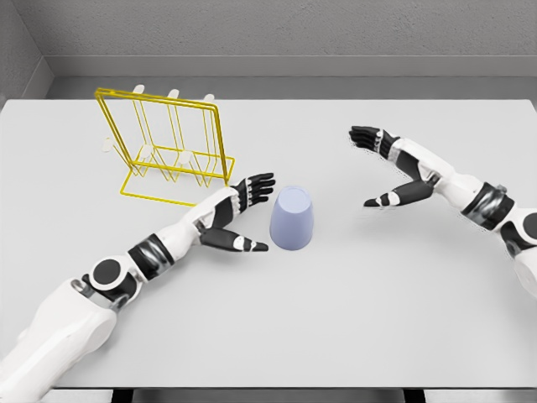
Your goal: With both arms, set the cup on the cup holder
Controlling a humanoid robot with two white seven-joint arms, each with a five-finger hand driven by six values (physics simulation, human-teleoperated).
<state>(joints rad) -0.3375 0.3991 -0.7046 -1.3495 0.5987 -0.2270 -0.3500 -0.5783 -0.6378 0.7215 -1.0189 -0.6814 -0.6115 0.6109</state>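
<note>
Left hand (239,214), fingers spread, sits beside the cup (292,219); right hand (390,168), also spread, is well apart: a one-sided push could topple it mid-bench (352,319).

i see a pale grey worktop (377,319) under even light, with a speckled grey wall (277,29) behind it.

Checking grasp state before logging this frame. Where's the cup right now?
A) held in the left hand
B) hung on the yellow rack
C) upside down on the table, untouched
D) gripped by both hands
C: the lavender cup stands mouth-down on the table, the left hand open just beside it and the right hand open well off to its right.
</note>
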